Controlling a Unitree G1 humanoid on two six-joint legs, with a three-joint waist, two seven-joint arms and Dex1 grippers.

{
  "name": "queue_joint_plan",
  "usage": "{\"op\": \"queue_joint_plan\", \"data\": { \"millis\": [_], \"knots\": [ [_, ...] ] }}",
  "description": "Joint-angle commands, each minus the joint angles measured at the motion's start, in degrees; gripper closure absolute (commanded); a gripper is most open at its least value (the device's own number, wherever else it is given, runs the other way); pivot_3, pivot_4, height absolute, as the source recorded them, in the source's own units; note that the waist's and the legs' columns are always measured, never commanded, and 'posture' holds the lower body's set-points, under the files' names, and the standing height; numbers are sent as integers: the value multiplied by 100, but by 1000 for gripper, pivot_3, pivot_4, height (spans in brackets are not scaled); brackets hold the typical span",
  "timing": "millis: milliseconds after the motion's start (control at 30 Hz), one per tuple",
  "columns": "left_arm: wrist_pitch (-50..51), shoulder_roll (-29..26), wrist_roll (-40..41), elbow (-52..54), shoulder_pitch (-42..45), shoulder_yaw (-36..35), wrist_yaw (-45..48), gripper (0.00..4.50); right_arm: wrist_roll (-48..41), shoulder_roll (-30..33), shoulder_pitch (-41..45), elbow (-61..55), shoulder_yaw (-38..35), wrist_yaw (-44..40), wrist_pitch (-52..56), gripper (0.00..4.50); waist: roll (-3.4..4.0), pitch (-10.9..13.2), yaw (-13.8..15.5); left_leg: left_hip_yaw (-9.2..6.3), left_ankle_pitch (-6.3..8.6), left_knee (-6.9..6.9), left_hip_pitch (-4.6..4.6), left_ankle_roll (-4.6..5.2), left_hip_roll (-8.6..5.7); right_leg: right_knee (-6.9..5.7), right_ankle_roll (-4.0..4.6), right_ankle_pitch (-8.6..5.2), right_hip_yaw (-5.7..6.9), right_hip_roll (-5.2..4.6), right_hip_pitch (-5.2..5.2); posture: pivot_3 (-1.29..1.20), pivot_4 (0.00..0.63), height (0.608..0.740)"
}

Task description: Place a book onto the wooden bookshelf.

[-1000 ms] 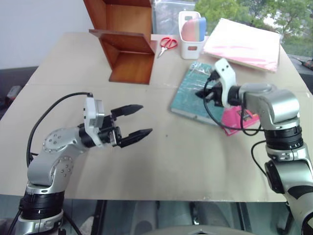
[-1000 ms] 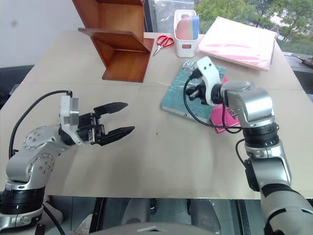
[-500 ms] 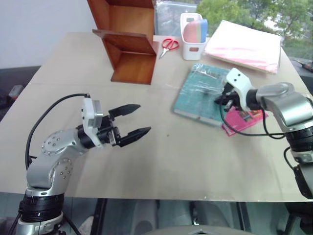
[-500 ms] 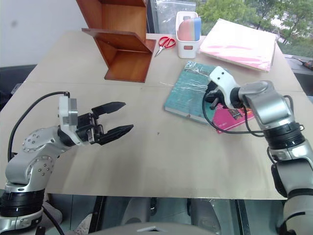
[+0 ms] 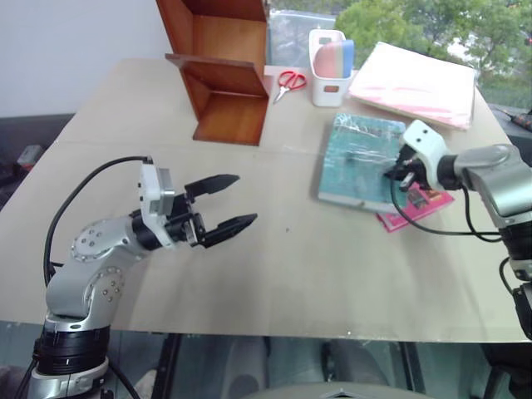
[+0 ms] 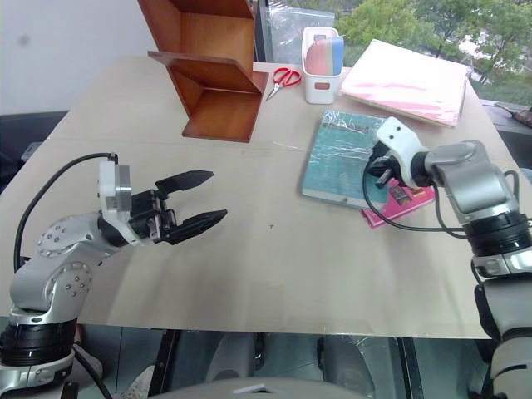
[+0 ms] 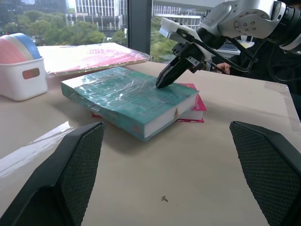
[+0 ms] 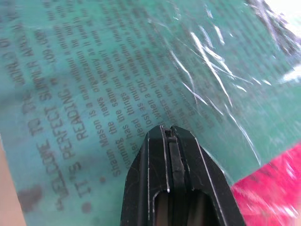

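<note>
Book-moving starts at my right gripper point(image 7: 162, 81): its two black fingers are pressed together, holding nothing, their tips resting on the plastic-wrapped cover of the teal-green book point(image 6: 345, 155), near the edge that overlies the thinner pink book point(image 5: 420, 202). To do this well I judge I should press lightly and drag slowly so the tips don't skid on the glossy wrap. My left gripper point(image 5: 237, 203) hangs with fingers spread wide, well apart from the book, while the wooden bookshelf point(image 5: 223, 71) stands at the table's far side.

book point(image 5: 359, 158): teal-green, dark print | bookshelf point(image 5: 223, 71): reddish-brown | scissors point(image 5: 288, 81): red handles | folder point(image 5: 413, 84): pale pink
</note>
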State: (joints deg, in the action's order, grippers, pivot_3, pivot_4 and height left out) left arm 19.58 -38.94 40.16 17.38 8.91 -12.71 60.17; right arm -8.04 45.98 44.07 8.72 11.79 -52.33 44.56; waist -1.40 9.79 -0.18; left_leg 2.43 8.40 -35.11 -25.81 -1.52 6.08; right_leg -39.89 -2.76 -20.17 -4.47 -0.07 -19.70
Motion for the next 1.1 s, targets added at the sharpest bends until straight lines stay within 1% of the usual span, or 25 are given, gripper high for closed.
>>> {"op": "queue_joint_plan", "data": {
  "millis": [33, 100, 167, 233, 267, 300, 333, 400, 433, 467, 500, 567, 600, 700, 767, 833, 867, 967, 1033, 1100],
  "knots": [
    [-91, 39, -59, -51, 169, 73, 17, 0, -695, -139, -460, -484, -897, -160, -129, 4418, 1, 1, -11, 0, 0, 0, -2, 0, 0, 0, 0, 0, 0, 0, -1, 0, 150, 740],
    [-102, 64, -98, -125, 232, 119, 26, 0, -1265, -384, -770, -1044, -1569, -237, -411, 4418, 3, 5, -24, 0, 0, 3, -4, 0, 1, -1, 0, 0, -1, 3, 0, 0, 150, 740],
    [-101, 80, -133, -207, 304, 167, 30, 0, -1576, -479, -1113, -1558, -1905, -378, -732, 4418, 24, 17, -45, 0, 0, 11, -9, -1, 1, 0, 0, 0, -3, 4, -4, 0, 150, 740],
    [-85, 124, -184, -368, 482, 262, 4, 0, -1696, -450, -1571, -2220, -2101, -417, -1031, 4418, 30, 21, -43, 2, 0, 14, -13, -1, 0, 2, -1, 0, -5, 4, -8, 0, 150, 740],
    [-84, 146, -216, -451, 570, 308, 0, 0, -1712, -396, -1756, -2476, -2121, -431, -1103, 4047, 30, 21, -46, 2, 0, 18, -14, -1, 0, 7, -1, -1, -4, 4, -9, 0, 150, 740],
    [-97, 167, -263, -531, 649, 352, -1, 0, -1785, -374, -1873, -2665, -2153, -400, -1032, 3910, 33, 23, -40, 2, 0, 18, -14, -2, 1, 9, -1, -1, -4, 5, -8, 0, 150, 740],
    [-128, 194, -318, -615, 731, 405, 15, 0, -1895, -370, -1997, -2865, -2213, -344, -936, 3649, 32, 23, -44, 3, 0, 19, -15, -2, 0, 10, -2, -1, -4, 4, -8, 0, 150, 740],
    [-136, 257, -425, -789, 903, 521, 19, 0, -1911, -267, -2335, -3255, -2285, -261, -953, 2719, 32, 23, -45, 4, 0, 16, -14, -2, -1, 10, -2, -1, -5, 4, -7, 0, 150, 740],
    [-134, 283, -473, -861, 975, 571, 12, 0, -1927, -215, -2516, -3447, -2328, -245, -968, 2392, 32, 23, -46, 3, 0, 14, -13, -1, 0, 9, -2, -1, -5, 4, -7, 0, 150, 740],
    [-118, 306, -510, -918, 1037, 613, 4, 0, -1956, -200, -2672, -3615, -2396, -182, -962, 1803, 31, 23, -44, 3, 0, 14, -13, -1, -1, 7, -2, -1, -5, 4, -7, 0, 150, 740],
    [-116, 332, -553, -983, 1103, 658, -1, 0, -2008, -195, -2855, -3800, -2501, -109, -937, 1492, 31, 23, -45, 2, 0, 14, -13, -1, -1, 7, -2, -1, -4, 4, -6, 0, 150, 740],
    [-28, 377, -631, -1135, 1259, 755, -54, 0, -1982, -124, -3313, -4174, -2741, 20, -965, 482, 31, 23, -39, 2, 0, 13, -13, -1, -1, 6, -2, -1, -4, 4, -6, 0, 150, 740],
    [59, 407, -666, -1230, 1349, 797, -126, 0, -1957, -101, -3528, -4335, -2874, 77, -1003, 49, 31, 23, -39, 1, 0, 13, -13, -1, -1, 6, -2, -1, -4, 5, -6, 0, 150, 740],
    [391, 545, -646, -1459, 1615, 845, -369, 0, -1974, -143, -3971, -4733, -3241, 289, -1081, 49, 31, 23, -43, 0, 0, 12, -13, -1, -3, 6, -2, -1, -4, 4, -5, 0, 150, 740],
    [1197, 733, -417, -1679, 1980, 915, -716, 0, -2095, -257, -4280, -5099, -3559, 495, -1028, 49, 32, 23, -57, -1, 0, 11, -12, -2, -3, 4, -3, -1, -4, 5, -4, 0, 150, 740],
    [2411, 1056, -80, -2180, 2568, 1000, -1069, 0, -2156, -436, -4586, -5512, -3825, 790, -990, 49, 30, 24, 30, -9, -1, 9, -14, -2, -5, 0, -4, -2, 2, 5, -2, 0, 150, 740],
    [2960, 1198, -77, -2560, 2889, 1065, -1240, 0, -2112, -534, -4711, -5698, -3907, 978, -1002, 49, 29, 24, 43, -33, -1, 0, -19, -2, -7, 0, -6, -3, 23, 8, 0, 0, 150, 740],
    [3794, 1689, -4, -3699, 3651, 976, -1453, 0, -2106, -740, -5028, -6144, -4018, 1414, -911, 49, 29, 23, 50, -41, 0, -9, -26, -1, -15, 0, -9, -3, 22, 6, 2, 0, 150, 740],
    [4101, 1955, 7, -4420, 4055, 814, -1585, 0, -2154, -807, -5183, -6355, -4027, 1620, -835, 49, 28, 24, 34, -43, 0, -10, -29, -1, -21, 0, -8, -2, 21, 2, 0, 0, 150, 740],
    [4252, 2291, -8, -5394, 4553, 644, -1644, 0, -2139, -917, -5382, -6607, -3983, 1878, -762, 49, 29, 24, -7, -47, -1, -8, -31, -2, -21, 0, -7, -2, 23, 4, -2, 0, 150, 740]
  ]
}}
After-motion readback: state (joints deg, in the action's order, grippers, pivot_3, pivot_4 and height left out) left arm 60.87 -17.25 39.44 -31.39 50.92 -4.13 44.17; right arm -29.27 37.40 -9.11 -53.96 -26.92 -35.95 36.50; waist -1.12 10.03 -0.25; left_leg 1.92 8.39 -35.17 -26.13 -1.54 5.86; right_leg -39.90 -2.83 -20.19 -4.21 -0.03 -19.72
